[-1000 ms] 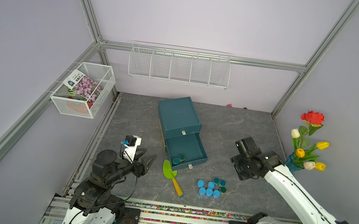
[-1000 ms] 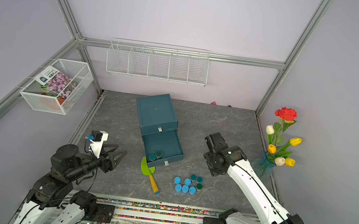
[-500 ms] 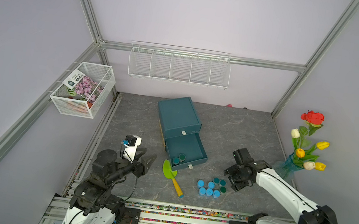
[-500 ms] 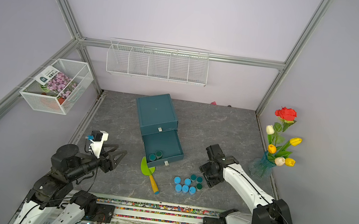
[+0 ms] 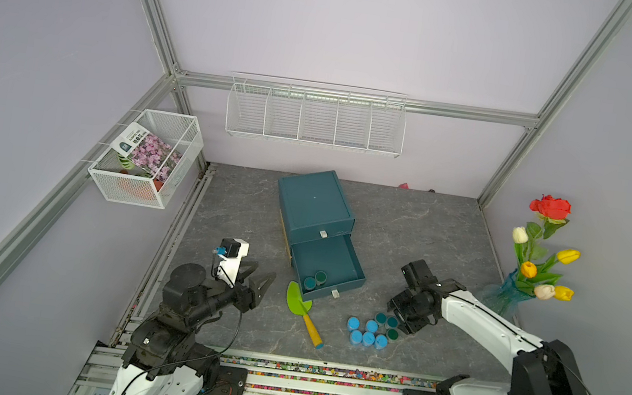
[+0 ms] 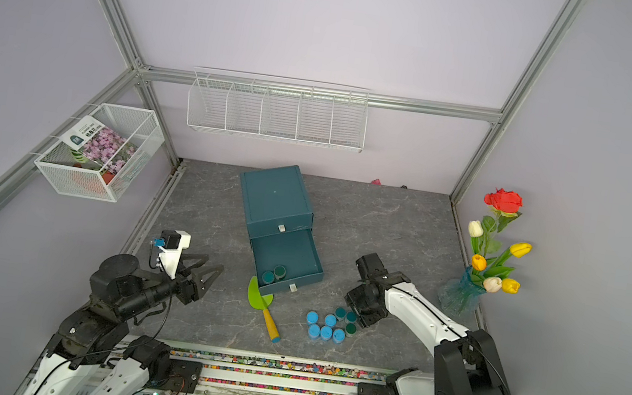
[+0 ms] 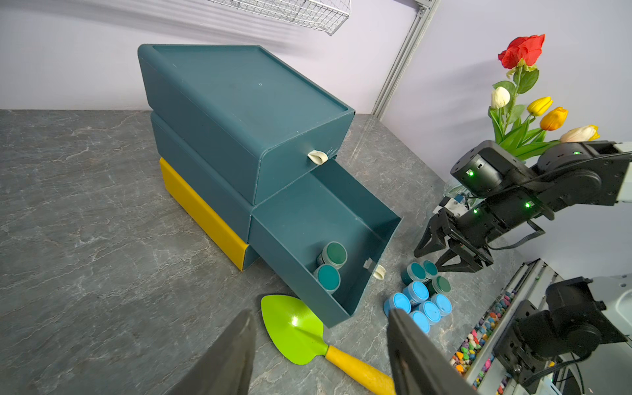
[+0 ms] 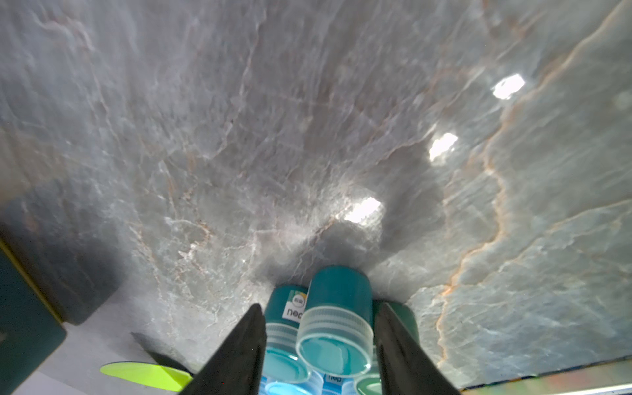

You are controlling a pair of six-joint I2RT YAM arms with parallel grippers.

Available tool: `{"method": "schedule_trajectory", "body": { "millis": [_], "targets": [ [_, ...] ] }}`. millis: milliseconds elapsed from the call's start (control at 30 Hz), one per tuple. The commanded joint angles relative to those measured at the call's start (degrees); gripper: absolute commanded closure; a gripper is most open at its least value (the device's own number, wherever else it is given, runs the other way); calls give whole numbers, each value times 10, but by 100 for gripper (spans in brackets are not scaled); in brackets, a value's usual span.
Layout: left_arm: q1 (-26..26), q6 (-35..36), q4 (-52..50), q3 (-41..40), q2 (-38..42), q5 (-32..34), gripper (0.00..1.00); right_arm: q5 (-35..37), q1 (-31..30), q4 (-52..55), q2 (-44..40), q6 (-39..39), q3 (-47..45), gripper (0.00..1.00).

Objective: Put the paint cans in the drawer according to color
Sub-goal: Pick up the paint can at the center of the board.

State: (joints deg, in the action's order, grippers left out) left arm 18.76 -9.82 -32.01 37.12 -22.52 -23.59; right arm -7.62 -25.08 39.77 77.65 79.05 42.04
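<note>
Black right pincer [image 8: 319, 307]: spread and pointing down, with one finger on each side of a teal can [image 8: 337, 294]. A gap shows at both fingers, so nothing is pinched yet.
Teal can: upright on the grey table [image 8: 307, 136], lid up, long axis vertical. Being round, it should grip the same from any bearing.
Neighbours: a second can [image 8: 284, 304] touches it, partly behind one finger. A darker can [image 8: 408, 319] sits behind the other finger. Closing may nudge either of them.
Clock: read in a top view, with 12 toward the back wall.
Teal trio [image 5: 392, 334]: on the table directly under the right pincer.
Blue cans [image 5: 368, 339]: five, just beside the trio at its 8 o'clock. No white can shows.
Drawer [image 5: 335, 258]: open and near, at 10 o'clock from the right pincer. Two stowed cans [image 5: 315, 280] stand in its 7 o'clock corner.
Trowel [image 5: 298, 299]: at 9 o'clock, touching the drawer front.
Left pincer [image 5: 264, 271]: spread and empty, at 9 o'clock beyond the trowel, well apart from the cans.
Nearer arm: the right, plainly.
</note>
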Motion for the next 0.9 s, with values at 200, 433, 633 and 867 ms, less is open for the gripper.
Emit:
{"method": "schedule_trajectory", "body": {
  "millis": [200,433,633,867],
  "targets": [
    [2,-3,5,-5,2,6,36,3,-16,17,18,13,0,50],
    [2,-3,5,-5,1,6,36,7,-19,21,20,23,-1,66],
    [1,-3,5,-5,2,6,36,31,-17,55,5,24,19,77],
    [2,-4,6,-5,2,6,36,77,2,136,-9,-12,116,82]
  ]
}}
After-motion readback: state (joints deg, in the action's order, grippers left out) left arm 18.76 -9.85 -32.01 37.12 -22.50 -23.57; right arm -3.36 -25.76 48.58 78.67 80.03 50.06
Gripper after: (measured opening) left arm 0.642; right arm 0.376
